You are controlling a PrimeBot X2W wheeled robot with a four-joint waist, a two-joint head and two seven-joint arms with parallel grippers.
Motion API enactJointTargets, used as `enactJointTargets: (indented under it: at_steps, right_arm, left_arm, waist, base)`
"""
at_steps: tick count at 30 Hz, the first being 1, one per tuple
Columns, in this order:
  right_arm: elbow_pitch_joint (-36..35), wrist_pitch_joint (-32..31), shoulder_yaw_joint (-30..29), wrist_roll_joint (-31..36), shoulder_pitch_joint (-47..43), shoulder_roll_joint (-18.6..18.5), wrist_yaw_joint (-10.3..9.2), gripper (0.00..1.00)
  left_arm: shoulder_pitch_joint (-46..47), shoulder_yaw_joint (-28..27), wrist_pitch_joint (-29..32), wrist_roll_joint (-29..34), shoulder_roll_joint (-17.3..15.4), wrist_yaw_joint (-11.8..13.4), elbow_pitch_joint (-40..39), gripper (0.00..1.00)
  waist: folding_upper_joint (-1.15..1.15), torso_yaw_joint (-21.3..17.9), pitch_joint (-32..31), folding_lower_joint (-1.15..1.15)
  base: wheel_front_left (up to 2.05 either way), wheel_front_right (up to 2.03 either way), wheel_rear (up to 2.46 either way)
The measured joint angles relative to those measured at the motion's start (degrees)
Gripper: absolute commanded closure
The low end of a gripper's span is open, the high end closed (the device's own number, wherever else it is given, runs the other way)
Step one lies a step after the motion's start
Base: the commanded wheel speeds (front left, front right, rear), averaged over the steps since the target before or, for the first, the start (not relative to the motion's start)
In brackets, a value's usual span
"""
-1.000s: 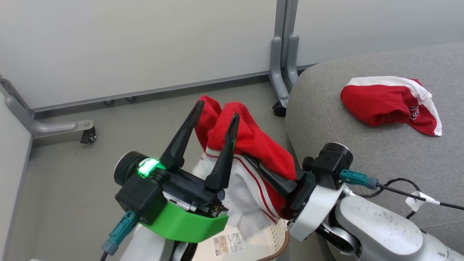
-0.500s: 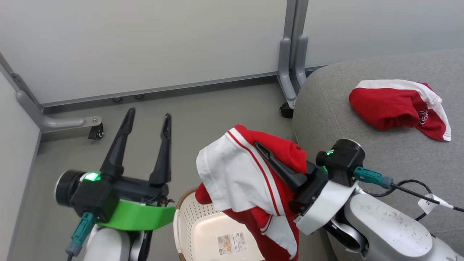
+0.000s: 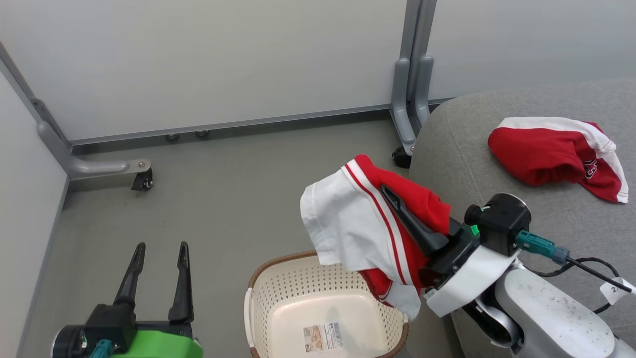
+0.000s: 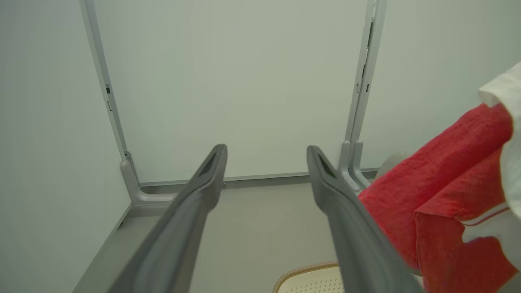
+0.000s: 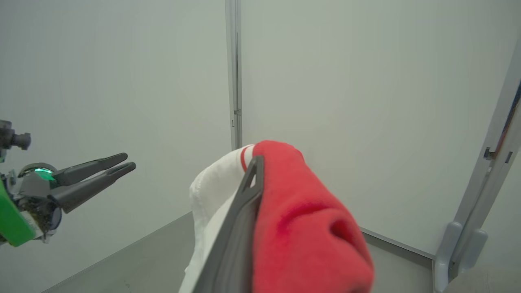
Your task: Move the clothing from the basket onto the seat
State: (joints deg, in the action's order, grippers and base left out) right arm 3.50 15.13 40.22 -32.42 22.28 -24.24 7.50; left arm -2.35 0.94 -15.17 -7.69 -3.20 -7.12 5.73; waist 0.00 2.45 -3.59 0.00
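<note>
Grey floor [image 3: 238,189], pale partition panels [image 3: 208,59] along its far edge, grey upright post [image 3: 421,30] between panels, angled metal foot [image 3: 99,166] with black caster [image 3: 142,184] at left

Red clothing [image 3: 348,223] with white panels and red stripes, cream perforated basket [image 3: 271,303] with brown rim, grey seat [image 3: 462,149].

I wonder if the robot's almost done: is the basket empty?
Empty. Inside the basket only its bare floor and a sticker show; a red garment hangs from the right pincer over its rim.

No legible text: sticker [image 3: 323,336] in basket [image 3: 288,283] too small (cable tag [image 3: 616,290] likewise).
</note>
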Motion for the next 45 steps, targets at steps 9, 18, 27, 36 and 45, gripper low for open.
enactJointTargets:
  at_steps: [9, 18, 27, 36, 45]
  right_arm:
    - [-0.4, 0.0, -3.1, 1.0, -2.6, 0.1, 0.00, 1.00]
    - [-0.4, 0.0, -4.2, 1.4, -4.0, 0.4, 0.00, 1.00]
    - [-0.2, 0.0, -4.6, 1.9, -4.1, -0.3, 0.00, 1.00]
    - [-0.4, 0.0, -7.1, 2.7, -4.1, -1.9, 0.00, 1.00]
    - [-1.1, 0.0, -11.1, 3.6, -4.5, -2.9, 0.00, 1.00]
  left_arm:
    - [-3.4, -0.7, 0.0, 0.0, 0.3, -0.2, 5.5, 0.00]
    - [-3.8, 0.3, 0.0, -0.4, 0.3, -0.3, 6.1, 0.00]
    - [-3.8, 0.4, 0.0, -0.4, 0.3, -0.3, 5.9, 0.00]
    - [-3.1, 1.8, 0.0, -2.0, 0.3, -0.1, 5.6, 0.00]
    - [-1.8, 3.5, 0.0, -2.9, 0.4, 0.6, 5.3, 0.00]
  waist:
    - [0.00, 0.6, -0.2, 0.00]
    - [0.00, 0.6, -0.5, 0.00]
    - [0.00, -1.9, -0.4, 0.00]
    - [0.00, -7.7, 0.3, 0.00]
    - [0.00, -15.5, 1.3, 0.00]
  base:
    - [0.00, 0.00, 0.00]
    - [0.00, 0.00, 0.00]
    - [0.00, 0.00, 0.00]
    - [0.00, 0.00, 0.00]
    - [0.00, 0.00, 0.00]
